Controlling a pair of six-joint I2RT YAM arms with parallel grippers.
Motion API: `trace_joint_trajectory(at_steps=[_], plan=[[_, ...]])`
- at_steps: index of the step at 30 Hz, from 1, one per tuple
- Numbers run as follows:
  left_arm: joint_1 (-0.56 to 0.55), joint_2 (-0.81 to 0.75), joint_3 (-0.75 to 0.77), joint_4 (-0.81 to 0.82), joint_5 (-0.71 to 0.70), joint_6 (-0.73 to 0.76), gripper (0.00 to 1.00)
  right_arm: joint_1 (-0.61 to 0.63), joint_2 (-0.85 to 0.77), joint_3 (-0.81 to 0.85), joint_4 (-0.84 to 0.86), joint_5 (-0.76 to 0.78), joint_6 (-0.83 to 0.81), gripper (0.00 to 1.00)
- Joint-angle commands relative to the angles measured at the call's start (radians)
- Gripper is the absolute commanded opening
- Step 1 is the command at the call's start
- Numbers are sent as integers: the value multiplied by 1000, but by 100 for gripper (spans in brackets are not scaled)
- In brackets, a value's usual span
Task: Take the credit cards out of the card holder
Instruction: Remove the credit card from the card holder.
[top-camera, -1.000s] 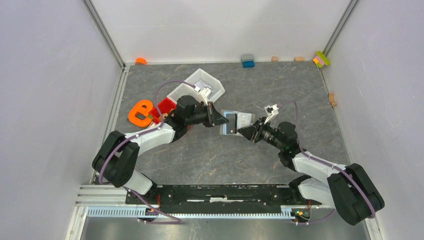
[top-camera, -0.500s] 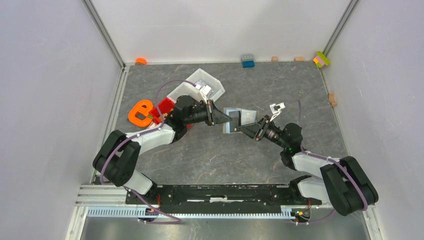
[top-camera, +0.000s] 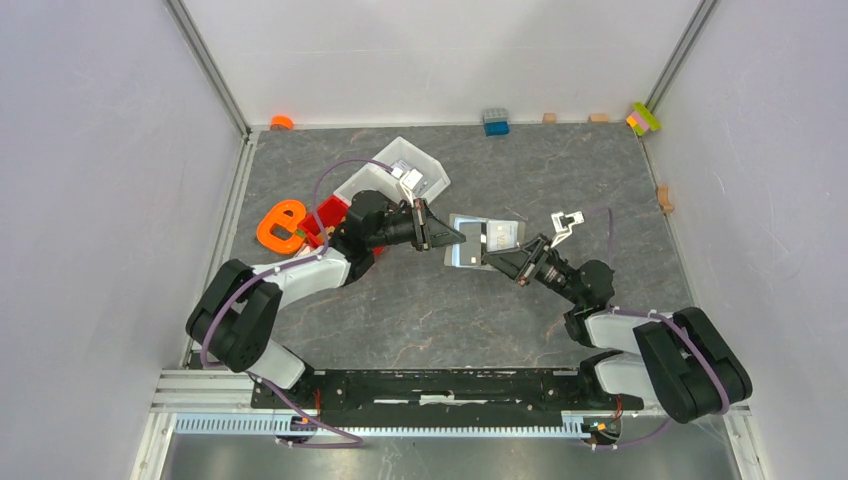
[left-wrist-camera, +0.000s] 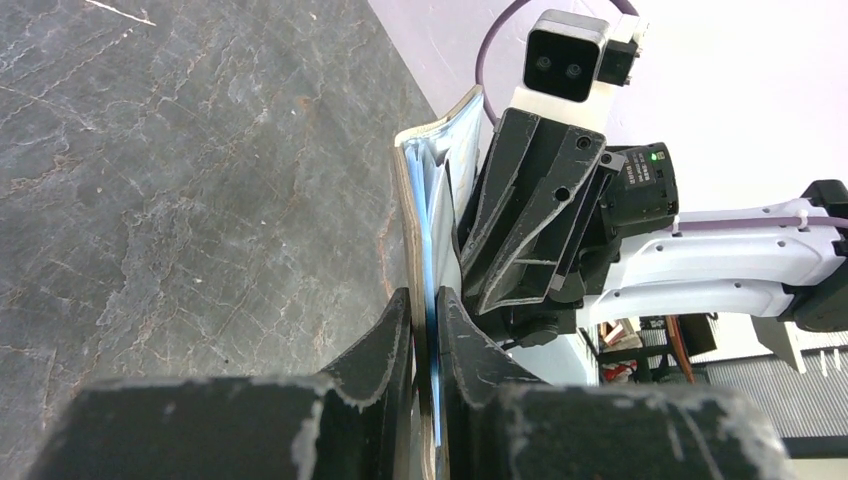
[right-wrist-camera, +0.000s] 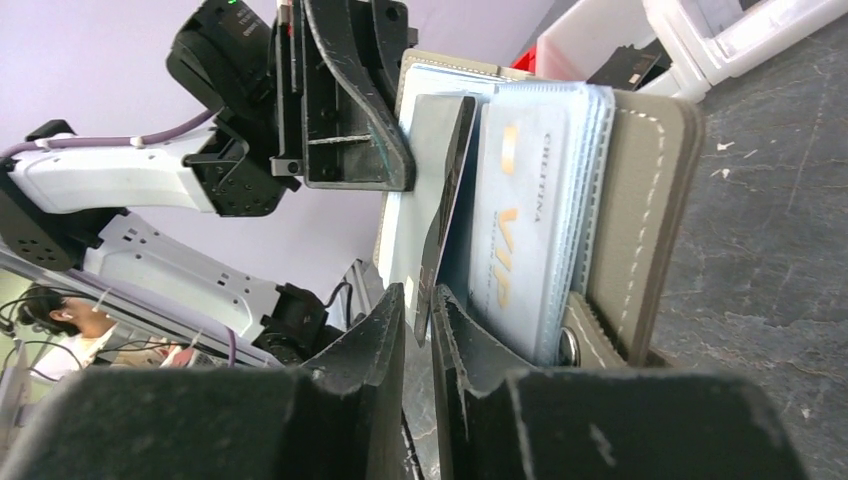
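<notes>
Card holder (top-camera: 478, 240) held between both arms, over the middle of the worktop (top-camera: 450, 320).
Right fingers (right-wrist-camera: 380, 330) closing on the lower edge of a grey card (right-wrist-camera: 432, 170) that stands partly out of the holder. Pale blue cards (right-wrist-camera: 530, 200) are stacked just beside it in the pocket. Left fingers (left-wrist-camera: 392, 335) clamped on the holder's opposite edge. Beyond: red bin (top-camera: 330, 212), white bin (top-camera: 362, 183).

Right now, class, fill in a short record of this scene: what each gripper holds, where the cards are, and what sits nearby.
Left gripper: shut on the edge of the card holder
Right gripper: closing on one grey credit card that sticks out of the holder
Other cards: tucked in the holder, a VIP card in front
Nearby: white bin and red bin by the left arm
</notes>
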Motion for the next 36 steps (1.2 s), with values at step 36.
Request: trace_joint_trajectory(at_steps=[36], plan=[[-7, 39, 14, 158, 92, -81, 2, -60, -64, -40, 134, 0, 15, 30]])
